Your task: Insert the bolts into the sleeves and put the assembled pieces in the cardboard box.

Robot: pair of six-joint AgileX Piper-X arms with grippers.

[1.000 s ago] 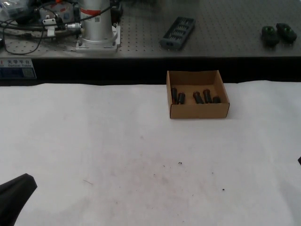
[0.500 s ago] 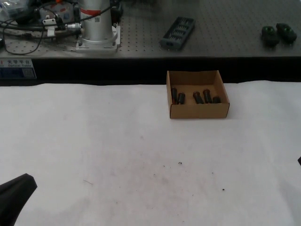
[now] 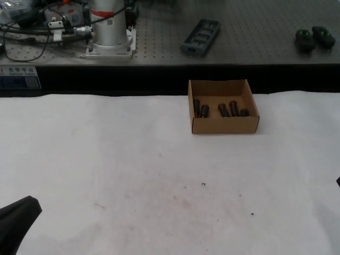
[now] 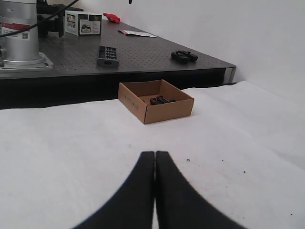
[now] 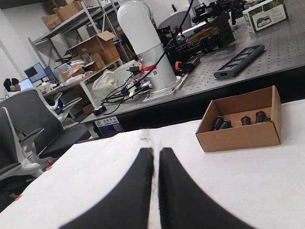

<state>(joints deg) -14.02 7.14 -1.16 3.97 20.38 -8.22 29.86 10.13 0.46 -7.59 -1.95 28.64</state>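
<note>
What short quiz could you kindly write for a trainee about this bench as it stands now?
1. True or false: the left gripper holds a bolt.
2. Where do the dark pieces lie? A: between a gripper's fingers. B: inside the cardboard box. C: on the black perforated table.
3. What does the cardboard box stand on?

Key: 1 false, its fingers meet with nothing between them. 2 B. 3 the white sheet.
</note>
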